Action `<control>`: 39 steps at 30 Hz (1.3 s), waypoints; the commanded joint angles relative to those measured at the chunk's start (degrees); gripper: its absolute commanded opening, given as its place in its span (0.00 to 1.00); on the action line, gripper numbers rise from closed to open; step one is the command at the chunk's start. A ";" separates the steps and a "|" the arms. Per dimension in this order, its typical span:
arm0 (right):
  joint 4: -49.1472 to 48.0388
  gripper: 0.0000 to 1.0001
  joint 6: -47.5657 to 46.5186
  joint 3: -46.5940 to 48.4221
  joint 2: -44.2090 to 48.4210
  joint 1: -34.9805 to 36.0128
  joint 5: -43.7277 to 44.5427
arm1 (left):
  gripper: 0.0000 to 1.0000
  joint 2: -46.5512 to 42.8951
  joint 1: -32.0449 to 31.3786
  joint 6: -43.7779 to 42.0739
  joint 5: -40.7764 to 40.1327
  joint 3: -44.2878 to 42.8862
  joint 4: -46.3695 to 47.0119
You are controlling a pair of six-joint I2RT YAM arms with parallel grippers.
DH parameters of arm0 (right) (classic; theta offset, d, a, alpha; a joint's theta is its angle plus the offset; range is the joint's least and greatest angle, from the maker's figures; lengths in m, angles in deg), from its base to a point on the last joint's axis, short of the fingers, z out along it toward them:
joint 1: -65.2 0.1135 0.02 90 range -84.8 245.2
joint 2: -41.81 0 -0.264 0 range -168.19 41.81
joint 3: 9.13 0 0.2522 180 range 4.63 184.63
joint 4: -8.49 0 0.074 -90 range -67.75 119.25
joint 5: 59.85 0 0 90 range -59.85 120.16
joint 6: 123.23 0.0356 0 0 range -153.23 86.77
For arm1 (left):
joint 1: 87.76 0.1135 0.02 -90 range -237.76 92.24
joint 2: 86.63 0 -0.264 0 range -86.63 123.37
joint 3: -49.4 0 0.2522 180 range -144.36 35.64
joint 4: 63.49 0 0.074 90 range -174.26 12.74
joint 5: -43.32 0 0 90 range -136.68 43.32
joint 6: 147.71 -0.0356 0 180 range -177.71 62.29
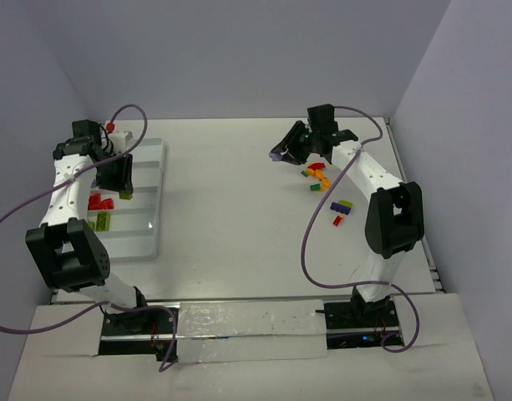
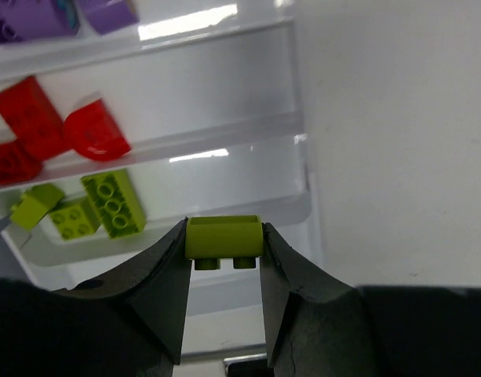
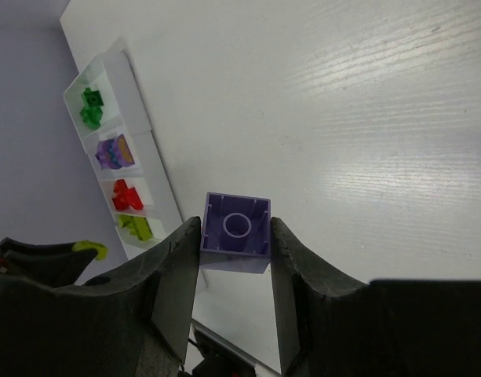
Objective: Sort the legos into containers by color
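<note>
- The left hand (image 2: 223,229) is narrowed on a lime brick (image 2: 223,238), one finger pressed to each short end, with the brick's two studs pointing down toward the wrist.
- This hand hangs over the tray (image 2: 299,149), which lies on the left side of the tabletop (image 1: 239,192).
- In the wrist view the held brick lines up with the near wall of the lime compartment, to the right of the lime pieces (image 2: 91,206) lying there. I cannot tell whether it touches the tray.
- One compartment farther holds red pieces (image 2: 52,129), and the next one beyond that holds purple pieces (image 2: 36,16).
- The tray's compartments run left to right, and the sorted pieces sit toward their left ends.
- The right hand (image 3: 235,226) is partly closed on a purple brick (image 3: 236,234), clamped on two opposite sides, with its hollow underside facing the wrist camera.
- This hand is held over the far right part of the tabletop, well apart from the tray.
- Just near and to the right of it lie the loose bricks (image 1: 320,180) on the tabletop: red, orange and green ones close together, then a purple and lime pair (image 1: 345,205) and a single red brick (image 1: 337,220) nearer still.
- From the right wrist, the tray's farthest filled compartment shows dark green pieces (image 3: 91,107).
</note>
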 commanded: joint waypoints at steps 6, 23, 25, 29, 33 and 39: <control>-0.35 0.00 -2.95 2.70 2.33 0.74 1.56 | 0.08 1.43 4.56 -6.79 -4.39 1.44 -5.29; 1.78 0.00 -5.24 3.46 0.65 0.67 -0.89 | 0.14 8.43 6.52 -8.45 -8.81 6.26 1.99; 1.78 0.00 -5.12 3.65 0.32 0.73 -1.43 | 0.16 9.54 6.52 -8.41 -8.99 6.06 2.62; 1.78 0.00 -4.78 3.75 -0.25 0.75 -2.18 | 0.20 11.21 6.59 -8.51 -9.50 5.88 3.51; 2.05 0.00 -5.00 3.85 -0.49 0.75 -2.48 | 0.26 12.28 6.70 -8.58 -9.52 5.96 3.96; 1.78 0.00 -4.98 2.95 0.13 0.75 -2.65 | 0.43 13.16 6.98 -8.32 -11.93 5.84 4.49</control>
